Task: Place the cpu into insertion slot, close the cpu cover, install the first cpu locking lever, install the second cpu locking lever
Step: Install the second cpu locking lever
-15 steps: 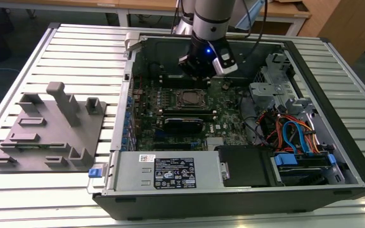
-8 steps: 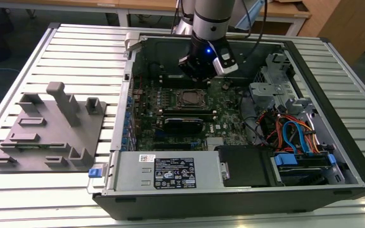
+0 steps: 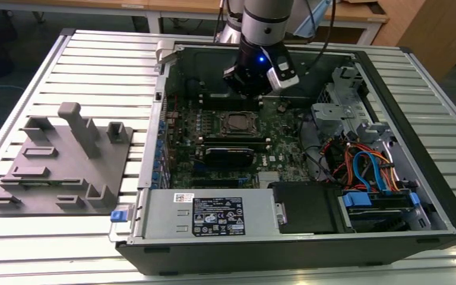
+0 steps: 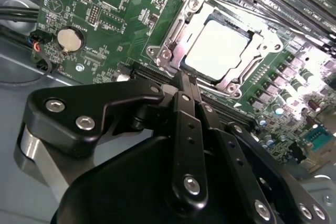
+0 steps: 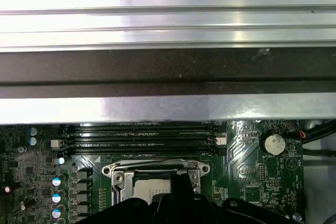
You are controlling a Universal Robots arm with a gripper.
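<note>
The cpu (image 4: 218,45) shows its pale metal top inside the insertion slot (image 3: 236,123) on the green motherboard. The silvery cpu cover (image 4: 173,51) lies flat around it, framing the chip through its window. In the first wrist view, the cpu (image 5: 151,186) and cover (image 5: 121,174) sit just beyond the fingertips. My gripper (image 4: 185,80) hangs close above the socket's edge, its black fingers (image 4: 181,114) drawn together to a narrow tip with nothing between them. In the exterior view the gripper (image 3: 249,89) is over the board, just behind the socket. I can make out the locking levers.
The open computer case (image 3: 418,119) walls in the board. Memory slots (image 5: 142,137) run beside the socket, and a coin battery (image 4: 68,39) sits nearby. A power supply (image 3: 212,217) and cabled drive cage (image 3: 370,169) fill the front and the exterior view's right. A grey fixture (image 3: 62,160) stands on the table.
</note>
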